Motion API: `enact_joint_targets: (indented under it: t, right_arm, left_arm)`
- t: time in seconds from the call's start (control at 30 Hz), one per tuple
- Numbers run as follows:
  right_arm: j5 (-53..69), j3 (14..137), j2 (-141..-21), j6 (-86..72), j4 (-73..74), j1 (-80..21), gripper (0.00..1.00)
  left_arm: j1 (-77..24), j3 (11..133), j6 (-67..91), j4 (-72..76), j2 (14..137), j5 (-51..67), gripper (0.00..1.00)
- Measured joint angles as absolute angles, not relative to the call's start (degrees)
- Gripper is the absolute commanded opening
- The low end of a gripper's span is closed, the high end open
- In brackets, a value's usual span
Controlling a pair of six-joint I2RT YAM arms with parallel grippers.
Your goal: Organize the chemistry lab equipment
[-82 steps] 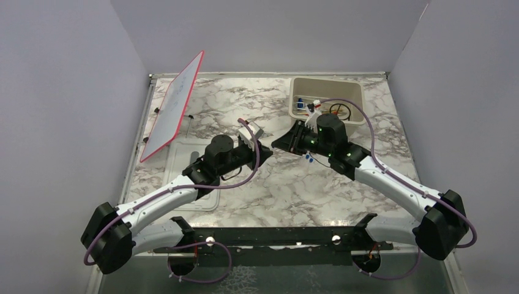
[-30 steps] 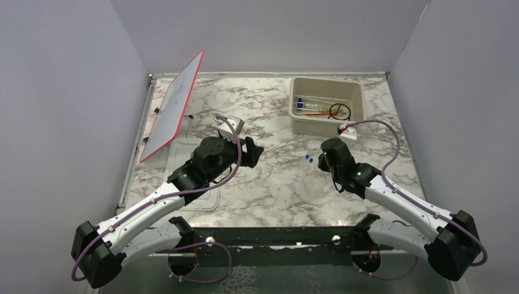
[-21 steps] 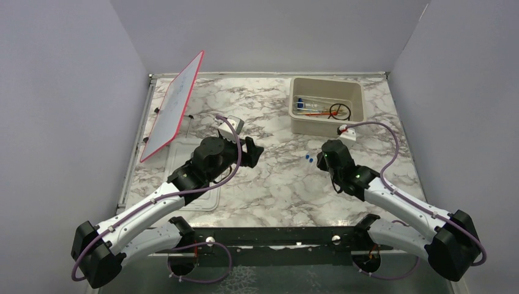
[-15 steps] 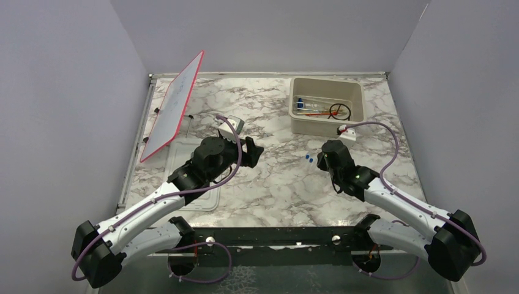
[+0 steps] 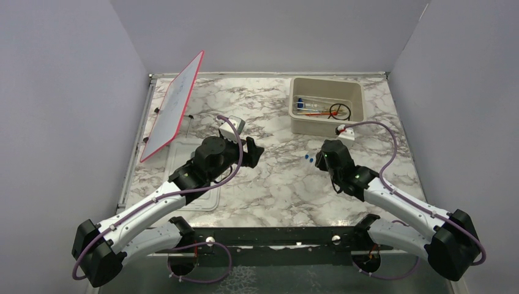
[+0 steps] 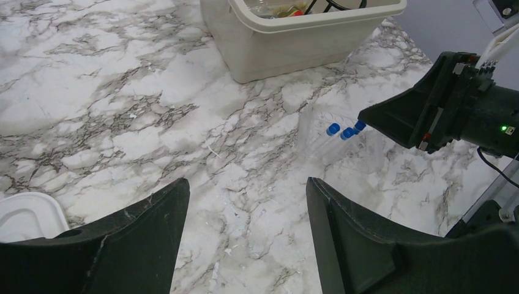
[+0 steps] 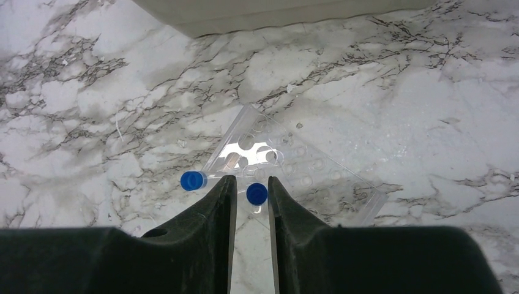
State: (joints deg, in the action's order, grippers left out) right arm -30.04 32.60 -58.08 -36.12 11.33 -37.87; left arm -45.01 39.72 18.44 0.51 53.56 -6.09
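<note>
Beige tub (image 5: 315, 125) at 1 o'clock, holding blue-capped tubes (image 5: 304, 103), orange-red stick (image 5: 315, 114), black wire ring (image 5: 340, 111). Two blue caps (image 5: 308, 158) mid-table, just at 9 o'clock of right gripper (image 5: 319, 160). Left gripper (image 5: 252, 150) well apart, farther toward 9. Red-framed board (image 5: 173, 105) tilted at 10 o'clock.

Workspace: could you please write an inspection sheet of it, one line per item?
Surface: white marble table with grey veins.
Job's things: blue-capped tubes sit in a clear rack; orange-red stick and black wire ring lie in the tub.
Clutter: pale lid under the left arm; red-framed board leaning at the left.
Hands: left hand open, empty; right hand nearly closed about one blue cap, grip unclear.
Cables: purple cables loop along both arms.
Surroundings: grey walls, nothing else seen.
</note>
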Motion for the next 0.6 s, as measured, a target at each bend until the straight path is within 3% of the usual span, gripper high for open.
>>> enact_joint_targets:
  t: [0.3,0.6]
  right_arm:
    - [-31.2,33.6,-57.7,-37.1,13.7,-37.9,0.28]
    - [-31.9,39.3,-64.1,-37.7,16.0,-34.6,0.18]
  left_arm:
    - [-45.0,39.7,18.4,0.5,53.6,-6.1,0.73]
    - [-45.0,39.7,18.4,0.5,53.6,-6.1,0.73]
